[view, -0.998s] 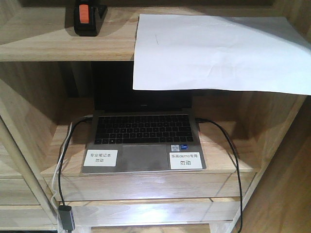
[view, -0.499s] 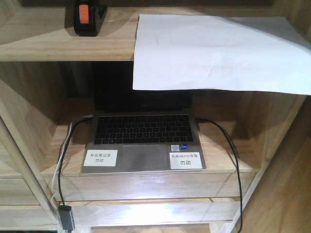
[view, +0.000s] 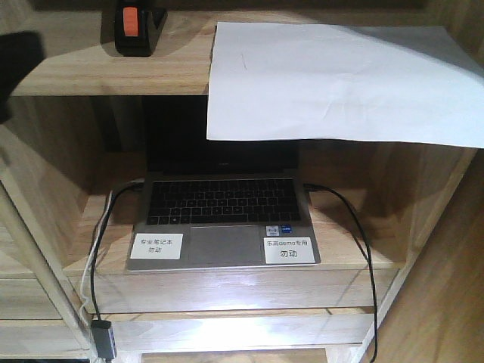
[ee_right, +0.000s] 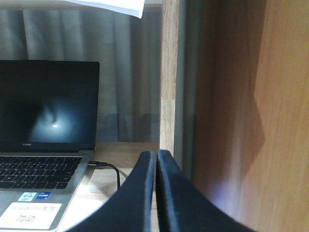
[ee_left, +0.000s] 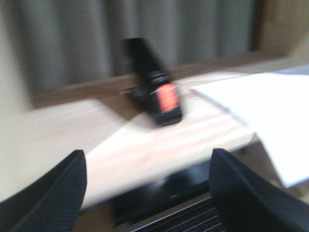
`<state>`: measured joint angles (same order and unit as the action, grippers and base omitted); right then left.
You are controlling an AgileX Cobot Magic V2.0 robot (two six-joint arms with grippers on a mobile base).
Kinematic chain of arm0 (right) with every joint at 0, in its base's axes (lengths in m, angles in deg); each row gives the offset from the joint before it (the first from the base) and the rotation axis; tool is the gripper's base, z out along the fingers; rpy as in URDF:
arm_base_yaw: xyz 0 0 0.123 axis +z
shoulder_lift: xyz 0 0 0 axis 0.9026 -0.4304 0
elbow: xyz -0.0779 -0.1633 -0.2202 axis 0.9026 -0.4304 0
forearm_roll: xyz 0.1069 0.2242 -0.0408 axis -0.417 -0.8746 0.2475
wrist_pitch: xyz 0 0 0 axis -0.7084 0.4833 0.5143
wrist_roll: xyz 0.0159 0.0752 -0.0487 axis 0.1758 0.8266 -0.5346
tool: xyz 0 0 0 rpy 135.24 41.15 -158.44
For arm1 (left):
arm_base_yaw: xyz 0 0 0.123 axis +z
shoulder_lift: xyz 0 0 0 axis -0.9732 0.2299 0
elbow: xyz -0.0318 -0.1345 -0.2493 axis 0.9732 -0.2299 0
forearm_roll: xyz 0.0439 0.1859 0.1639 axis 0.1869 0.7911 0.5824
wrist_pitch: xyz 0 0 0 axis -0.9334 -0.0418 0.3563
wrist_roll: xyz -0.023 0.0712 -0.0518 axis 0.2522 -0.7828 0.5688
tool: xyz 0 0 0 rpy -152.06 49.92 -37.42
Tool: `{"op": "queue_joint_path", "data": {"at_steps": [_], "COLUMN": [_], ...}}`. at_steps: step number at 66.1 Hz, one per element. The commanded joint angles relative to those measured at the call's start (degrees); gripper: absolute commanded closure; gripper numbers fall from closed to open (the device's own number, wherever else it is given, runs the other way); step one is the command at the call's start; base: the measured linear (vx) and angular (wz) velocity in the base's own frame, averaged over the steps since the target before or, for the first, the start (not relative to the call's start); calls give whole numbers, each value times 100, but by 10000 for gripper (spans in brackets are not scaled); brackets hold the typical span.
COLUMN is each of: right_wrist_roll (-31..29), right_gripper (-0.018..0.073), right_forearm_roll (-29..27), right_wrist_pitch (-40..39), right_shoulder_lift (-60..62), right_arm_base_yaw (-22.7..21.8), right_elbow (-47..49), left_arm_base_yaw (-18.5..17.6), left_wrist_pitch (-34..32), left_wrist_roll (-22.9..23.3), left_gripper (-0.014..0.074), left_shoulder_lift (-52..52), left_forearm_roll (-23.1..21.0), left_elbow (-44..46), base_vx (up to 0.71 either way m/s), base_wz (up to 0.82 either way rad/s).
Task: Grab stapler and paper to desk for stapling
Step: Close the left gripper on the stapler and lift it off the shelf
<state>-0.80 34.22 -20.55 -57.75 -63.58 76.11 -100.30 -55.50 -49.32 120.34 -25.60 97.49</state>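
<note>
The black stapler with its orange-red patch stands on the upper shelf at the left. In the blurred left wrist view the stapler lies ahead of my left gripper, which is open and empty, short of the shelf's front edge. The white paper lies to the right on the same shelf, with its front hanging over the edge; the paper also shows in the left wrist view. My right gripper is shut and empty, low by the shelf's right upright. The desk is out of view.
An open laptop with two white labels sits in the lower compartment, cables running off both sides. A wooden upright stands just behind my right gripper. A dark blurred shape sits at the left edge by the upper shelf.
A dark blurred shape has come into the front view at the left edge, level with the upper shelf. Stapler, paper and laptop have not moved.
</note>
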Motion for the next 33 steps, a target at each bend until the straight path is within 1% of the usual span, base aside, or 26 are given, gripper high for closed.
{"op": "queue_joint_path", "data": {"at_steps": [1,7,12,25,33], "right_wrist_roll": [-58,-58,-58,-58,-58], "right_gripper": [568,568,568,568,568], "right_forearm_roll": [14,14,14,14,14], "right_wrist_pitch": [-448,-448,-448,-448,-448], "right_shoulder_lift": [79,79,79,79,79], "right_arm_base_yaw": [-20,-20,-20,-20,-20], "right_elbow": [-19,-19,-19,-19,-19], "left_arm_base_yaw": [-106,-100,-100,-100,-100], "left_wrist_pitch": [-446,-280,-12,1006,1684], "left_wrist_roll": [-4,-4,22,213,619], "left_gripper": [83,83,83,82,71], "left_shoulder_lift": [532,1084,1538,2737,3444], "left_forearm_roll": [-39,-3,20,96,428], "left_elbow": [661,1281,1899,3748,4805], "base_vx": [0,0,0,0,0], "base_wz": [0,0,0,0,0]}}
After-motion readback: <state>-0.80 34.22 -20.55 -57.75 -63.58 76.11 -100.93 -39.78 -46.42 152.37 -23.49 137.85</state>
